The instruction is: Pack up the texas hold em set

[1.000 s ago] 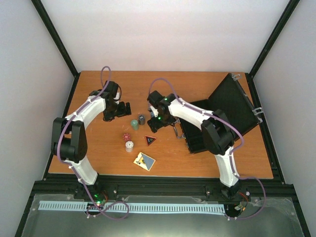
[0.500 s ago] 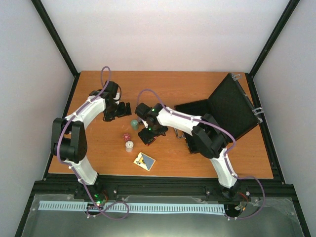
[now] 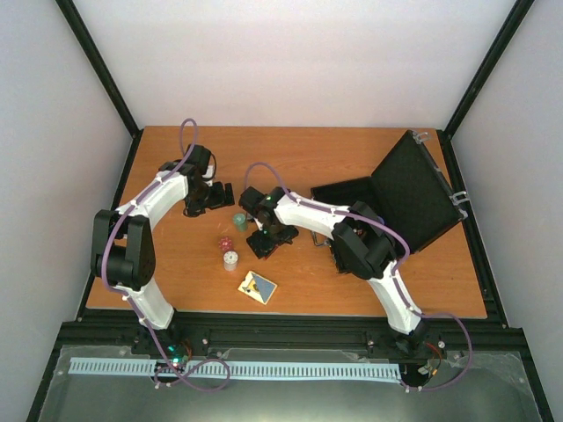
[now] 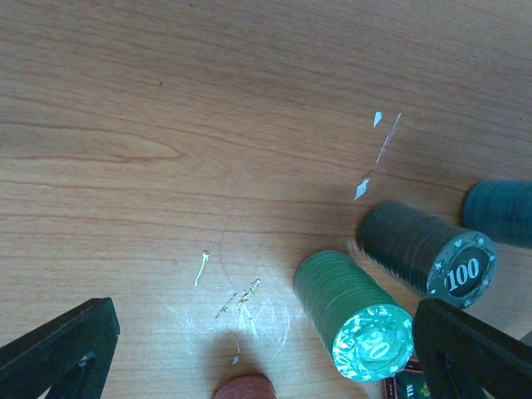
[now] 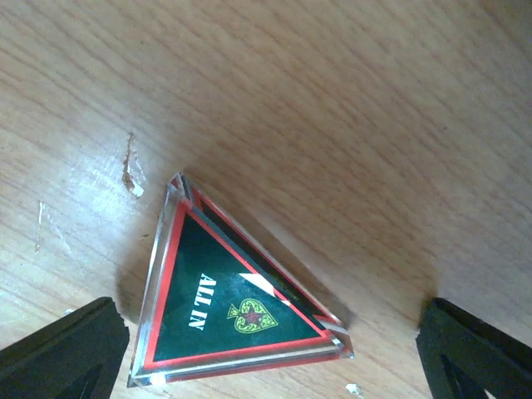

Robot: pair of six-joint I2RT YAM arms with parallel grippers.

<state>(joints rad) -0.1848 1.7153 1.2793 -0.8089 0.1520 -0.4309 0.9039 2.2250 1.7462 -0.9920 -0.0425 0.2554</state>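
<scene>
1. Fingers first: we are holding the right fingers (image 5: 62, 349) spread wide and empty over the "ALL IN" marker (image 5: 237, 303), which is lying flat on the desk (image 3: 308, 149).
2. In the right wrist view, the clear triangle is sitting between the two fingers, closer to the 8 o'clock one. Its apex is pointing toward 11 o'clock and its lower edge is running roughly along the closing line.
3. We are judging the right arm the nearer one. The left fingers (image 4: 58, 349), also open and empty, are hovering by the green chip stack (image 4: 353, 312), toward 10 o'clock from the marker in the top view.
4. The black case (image 3: 409, 189) is standing open at 3 o'clock.
</scene>
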